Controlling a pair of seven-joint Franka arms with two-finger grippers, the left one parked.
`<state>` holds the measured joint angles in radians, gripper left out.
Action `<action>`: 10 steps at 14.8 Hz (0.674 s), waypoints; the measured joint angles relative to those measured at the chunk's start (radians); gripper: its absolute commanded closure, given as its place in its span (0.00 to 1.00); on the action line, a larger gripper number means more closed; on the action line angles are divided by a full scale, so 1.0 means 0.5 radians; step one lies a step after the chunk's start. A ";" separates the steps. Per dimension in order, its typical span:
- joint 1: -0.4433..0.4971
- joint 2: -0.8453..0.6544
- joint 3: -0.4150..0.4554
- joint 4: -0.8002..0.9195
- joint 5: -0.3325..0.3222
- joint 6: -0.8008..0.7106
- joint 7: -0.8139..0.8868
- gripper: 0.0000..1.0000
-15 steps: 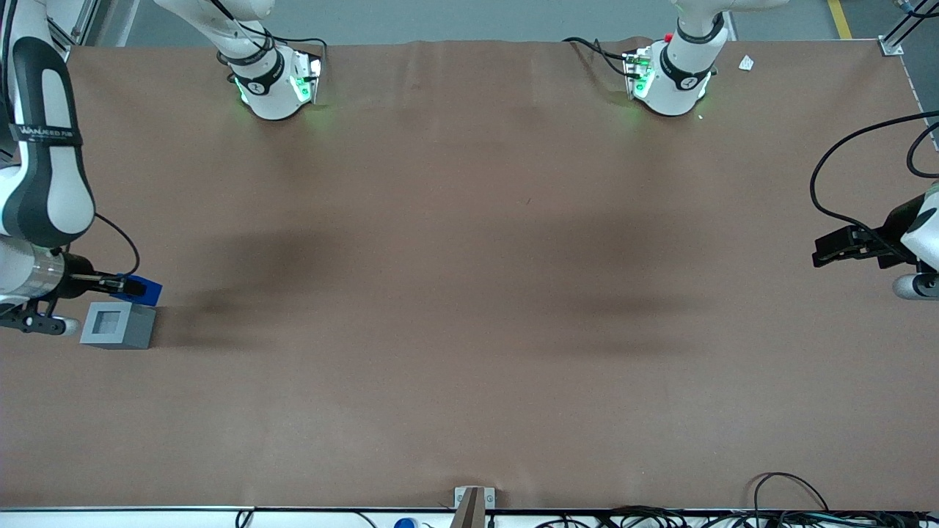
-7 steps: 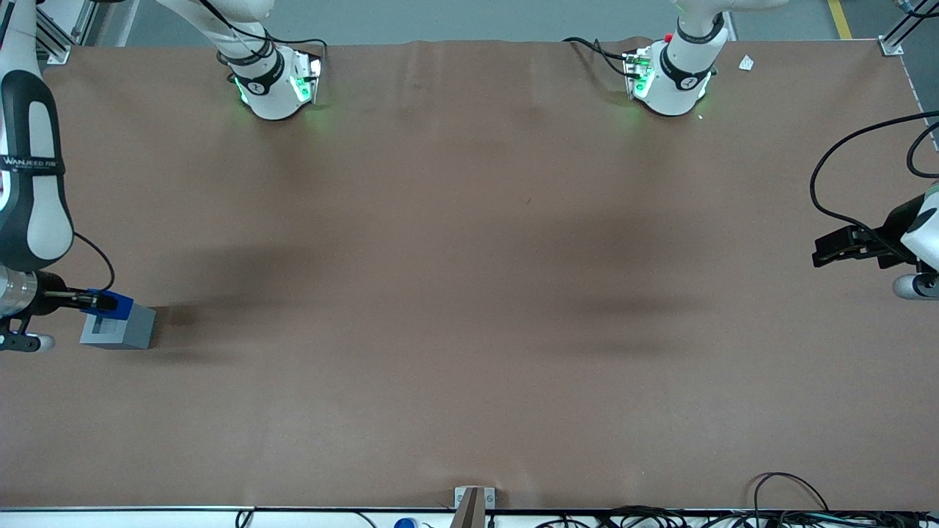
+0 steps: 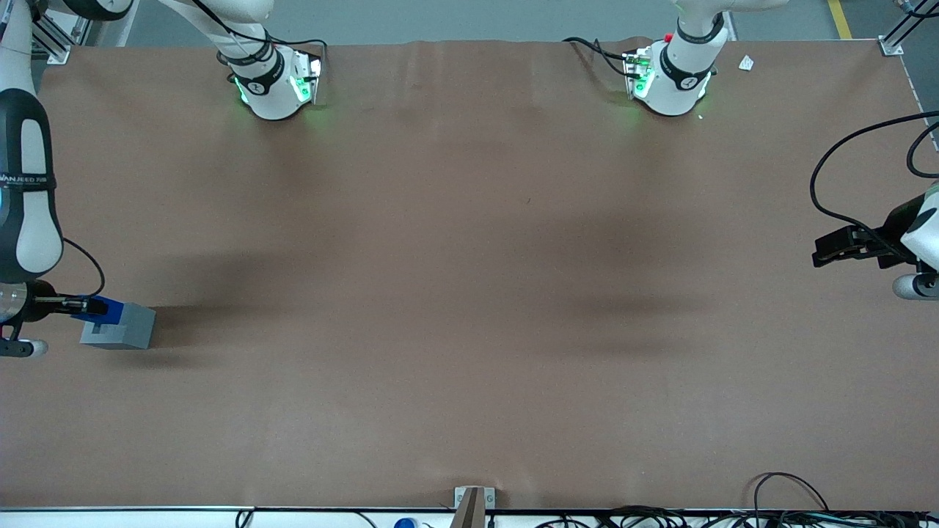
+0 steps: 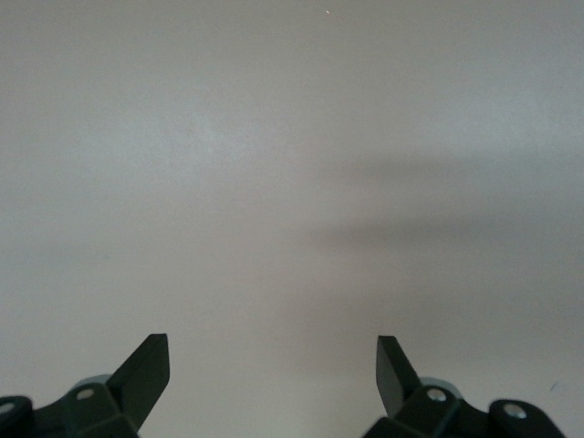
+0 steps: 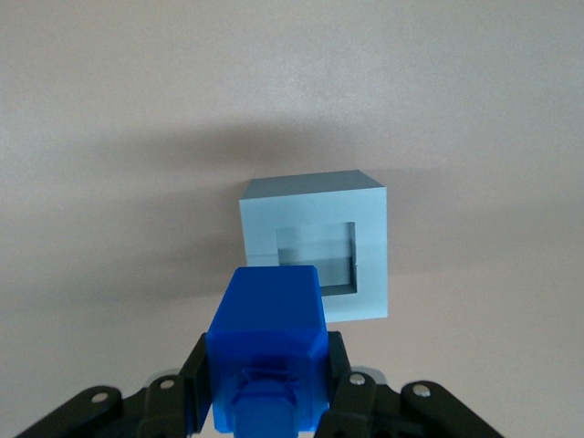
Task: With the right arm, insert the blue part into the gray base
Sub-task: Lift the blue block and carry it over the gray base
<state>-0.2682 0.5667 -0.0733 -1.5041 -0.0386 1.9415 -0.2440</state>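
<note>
— Progress since a second ago? Where is the blue part [image 3: 108, 307] now?

— Earlier it hung at about one o'clock from the gray base [image 3: 126, 328], clear of the top face. Half a second ago it had come over the base's edge, and now it overlaps the top of the base on the side nearest the right arm [image 3: 28, 213], toward the working arm's end of the tabletop [image 3: 469, 293]. The carry looks nearly over; alignment and lowering remain.

— And the end effector [image 5: 266, 401]?

— Clamped on the blue part, a finger pressed on either flank, seen plainly from the right wrist.

— Is the part in the socket?

— Not judging by the wrist view. There the blue part [image 5: 266, 347] sits at seven o'clock of the square hole in the gray base [image 5: 315, 246], covering one corner of the rim, with most of the hole open to sight. It probably needs a nudge toward the hole before going down.

— Does the front view show that?

— No. It shows only the overlap; the socket is hidden there. It does show the base resting alone on the tabletop.
</note>
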 measured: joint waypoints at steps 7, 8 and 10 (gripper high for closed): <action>-0.055 0.113 0.000 0.116 0.000 0.000 -0.134 0.95; -0.055 0.119 0.000 0.125 0.000 0.000 -0.137 0.95; -0.055 0.125 0.002 0.140 0.000 -0.002 -0.140 0.95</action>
<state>-0.2956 0.6293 -0.0721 -1.4339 -0.0386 1.9404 -0.3139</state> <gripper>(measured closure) 0.489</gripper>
